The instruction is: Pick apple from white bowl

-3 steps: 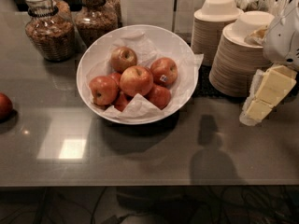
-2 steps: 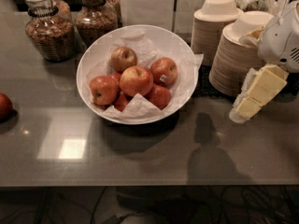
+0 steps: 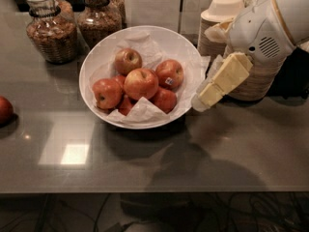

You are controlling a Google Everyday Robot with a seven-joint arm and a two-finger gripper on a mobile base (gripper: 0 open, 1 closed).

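Note:
The wide glossy white bowl [image 3: 96, 57], lined with crumpled white paper, stands on the grey table at centre. It holds several red apples; the topmost one [image 3: 141, 83] lies in the middle, with others [image 3: 127, 61] [image 3: 169, 73] around it. My gripper [image 3: 206, 96], with cream-yellow fingers on a white arm, hangs just right of the bowl's right rim, tips pointing down-left, above the table. It holds nothing.
Two glass jars of granola [image 3: 49, 30] stand behind the bowl at the left. Stacks of cream paper bowls [image 3: 219, 18] and plates stand at the back right, behind my arm. A lone apple [image 3: 5, 110] lies at the table's left edge. The table's front edge runs along the bottom.
My gripper has moved left and forward from the right edge toward the bowl's right rim. The view has stayed the same. The apples have not moved.

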